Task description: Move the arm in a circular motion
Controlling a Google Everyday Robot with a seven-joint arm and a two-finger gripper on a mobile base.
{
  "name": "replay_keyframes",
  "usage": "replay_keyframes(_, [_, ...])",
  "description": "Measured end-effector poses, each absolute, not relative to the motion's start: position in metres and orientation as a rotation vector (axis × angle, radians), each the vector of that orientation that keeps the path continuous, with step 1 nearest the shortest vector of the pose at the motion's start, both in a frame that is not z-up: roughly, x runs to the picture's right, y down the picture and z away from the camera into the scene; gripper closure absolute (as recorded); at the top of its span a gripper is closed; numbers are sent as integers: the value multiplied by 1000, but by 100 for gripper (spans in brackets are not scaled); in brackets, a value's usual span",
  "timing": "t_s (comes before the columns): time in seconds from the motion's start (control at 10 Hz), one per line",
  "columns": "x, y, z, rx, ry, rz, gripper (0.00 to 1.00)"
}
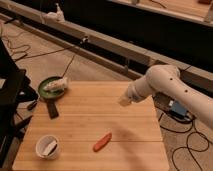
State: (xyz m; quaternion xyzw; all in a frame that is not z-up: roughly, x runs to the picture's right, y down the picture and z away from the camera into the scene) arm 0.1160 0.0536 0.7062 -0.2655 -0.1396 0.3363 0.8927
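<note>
The arm point(170, 87) reaches in from the right, its gripper point(124, 100) (spread or closed, I cannot tell) above the table's point(85, 125) far right; trace a smooth, level loop, clear of the red object point(102, 142).

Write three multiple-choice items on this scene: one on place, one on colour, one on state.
1. Where is the arm's gripper? A above the table, near its right edge; B on the floor; C under the table.
2. What colour is the long item mid-table? A blue; B red-orange; C green.
3. The green pan is: A empty; B overturned; C holding a white object.
Answers: 1 A, the tip hangs over the wood; 2 B, it shows red-orange; 3 C, a white object sits in it.
</note>
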Motion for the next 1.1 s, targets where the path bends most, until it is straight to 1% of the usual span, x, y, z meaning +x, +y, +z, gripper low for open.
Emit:
replay_keyframes(0.3, [158, 25, 720, -500, -135, 727, 100])
replay_keyframes(0.5, [163, 2, 736, -480, -82, 722, 100])
replay_keyframes(0.8, [129, -24, 769, -494, -59, 670, 100])
replay_keyframes(1.1, [61, -28, 790, -547, -123, 569, 100])
